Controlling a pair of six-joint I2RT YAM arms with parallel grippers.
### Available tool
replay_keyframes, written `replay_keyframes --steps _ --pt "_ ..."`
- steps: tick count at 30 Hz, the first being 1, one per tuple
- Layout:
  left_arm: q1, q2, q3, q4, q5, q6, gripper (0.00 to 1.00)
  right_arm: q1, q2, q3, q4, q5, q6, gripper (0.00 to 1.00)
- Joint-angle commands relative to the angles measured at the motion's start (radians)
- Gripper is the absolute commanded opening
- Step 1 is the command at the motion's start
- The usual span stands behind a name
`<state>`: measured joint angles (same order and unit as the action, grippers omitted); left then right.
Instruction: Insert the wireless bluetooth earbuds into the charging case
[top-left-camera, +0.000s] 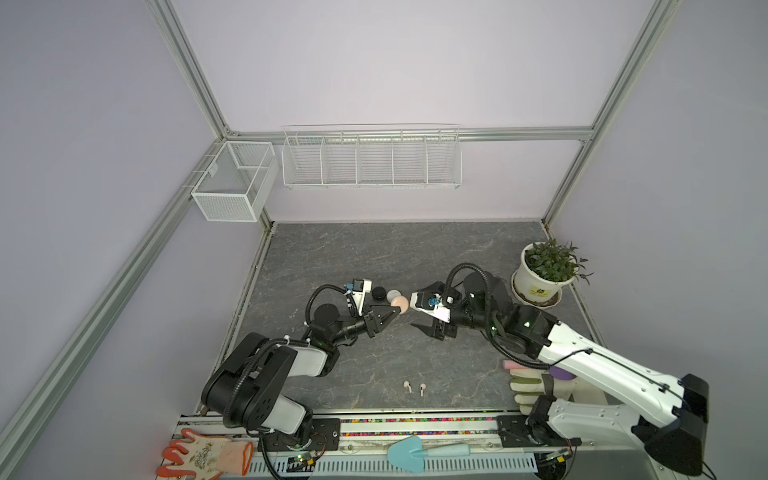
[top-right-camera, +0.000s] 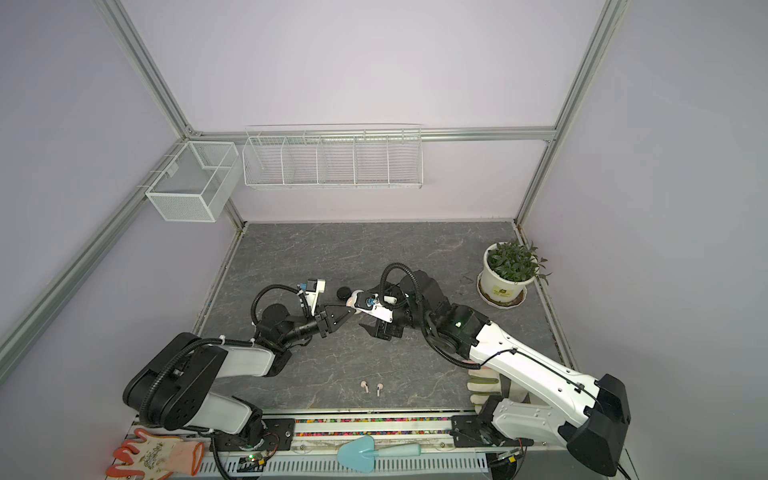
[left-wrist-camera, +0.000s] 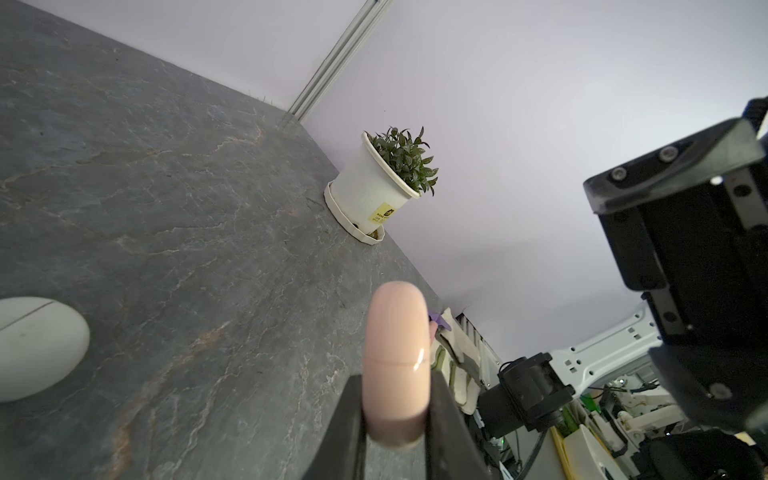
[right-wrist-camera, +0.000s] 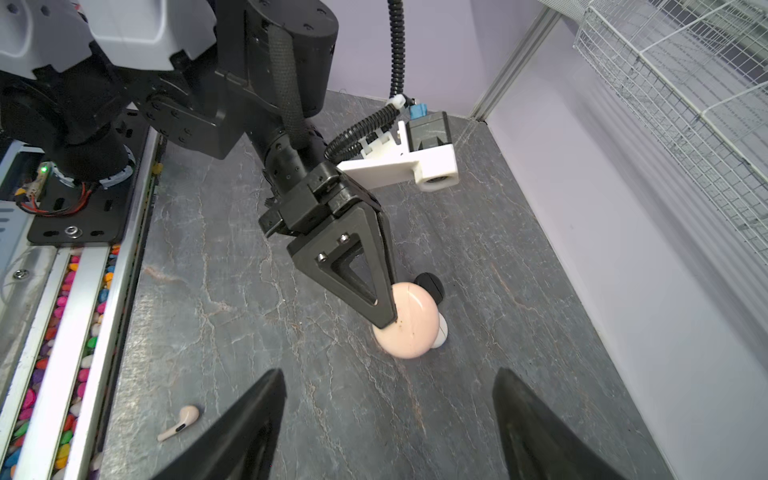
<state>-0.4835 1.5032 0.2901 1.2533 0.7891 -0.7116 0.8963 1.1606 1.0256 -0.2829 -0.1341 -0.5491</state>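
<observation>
Left hand (left-wrist-camera: 395, 382) clamping pink case (left-wrist-camera: 397, 332), lengthwise outward

The grey stone-look tabletop (top-left-camera: 374, 257) carries a black case (top-left-camera: 378, 293) and white case (top-left-camera: 392, 295) just beyond the left claw (top-left-camera: 392, 312). Two pale pink earbuds (top-left-camera: 407, 386) lie well in front of it, and a potted plant (top-left-camera: 540, 274) stands far to its right. The pink case (top-left-camera: 401, 305) at its tips is clear of the surface.

Gloss on matt
The pink charging case (left-wrist-camera: 395, 365) is smooth, glossy plastic; the tabletop (left-wrist-camera: 166, 216) looks matt, veined stone.
</observation>
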Motion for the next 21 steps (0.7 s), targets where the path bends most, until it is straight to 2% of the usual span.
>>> replay_keyframes --steps 1,6,21 --pt "-0.013 0.005 0.024 0.163 0.014 0.108 0.0 -0.007 0.028 0.038 -0.045 0.038 -0.047 0.77" --pt "-0.018 -0.008 0.041 0.162 0.04 0.124 0.0 0.008 0.061 0.044 0.012 0.124 -0.099 0.75" --pt "-0.028 -0.012 0.037 0.163 0.072 0.123 0.0 0.017 0.181 0.099 0.121 0.219 -0.167 0.71"
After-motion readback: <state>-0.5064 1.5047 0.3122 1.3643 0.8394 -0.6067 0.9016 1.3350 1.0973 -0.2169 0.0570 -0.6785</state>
